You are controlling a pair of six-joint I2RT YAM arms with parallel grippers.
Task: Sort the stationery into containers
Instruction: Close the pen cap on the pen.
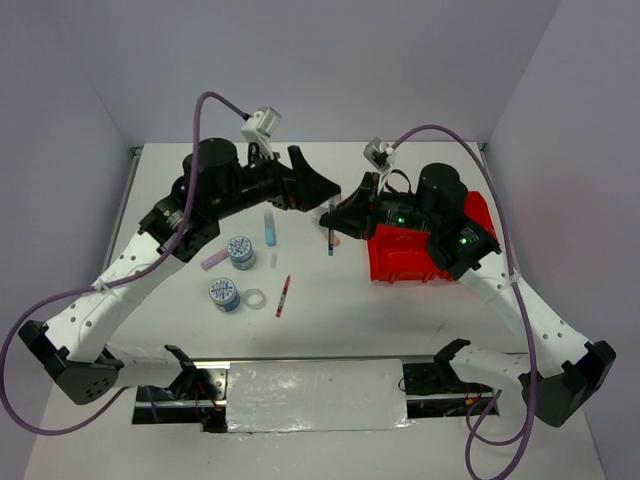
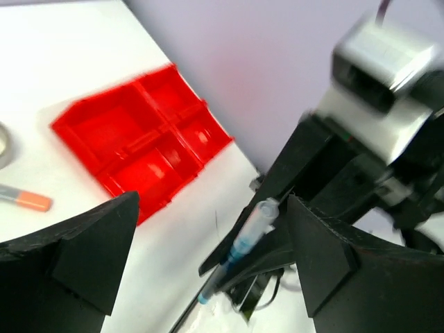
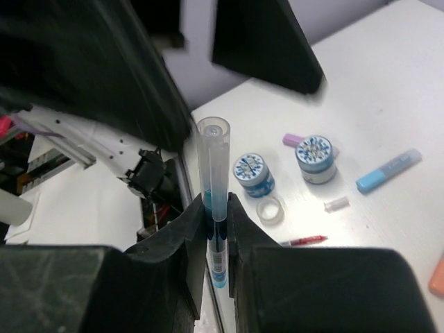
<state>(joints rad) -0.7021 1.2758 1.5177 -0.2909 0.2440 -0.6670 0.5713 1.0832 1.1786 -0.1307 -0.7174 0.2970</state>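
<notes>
My right gripper (image 1: 336, 214) is shut on a blue pen (image 1: 330, 238) and holds it upright above the table, left of the red four-compartment bin (image 1: 420, 258). In the right wrist view the pen (image 3: 216, 182) stands between the closed fingers (image 3: 189, 236). My left gripper (image 1: 320, 178) is open and empty, raised just left of the right gripper; in its wrist view the pen (image 2: 244, 240) shows between its wide-apart fingers (image 2: 94, 239). Two blue-white jars, a clear tape ring (image 1: 255, 298), a red pen (image 1: 283, 295), a light-blue marker (image 1: 269, 228) and a lilac marker (image 1: 214, 260) lie on the table.
An orange marker (image 2: 29, 200) lies near the bin (image 2: 139, 142), whose compartments look empty. A small clear cap (image 3: 337, 203) lies by the jars (image 3: 253, 173). A grey curved edge (image 2: 4, 144) shows at the left wrist view's border. Walls close in the back and sides.
</notes>
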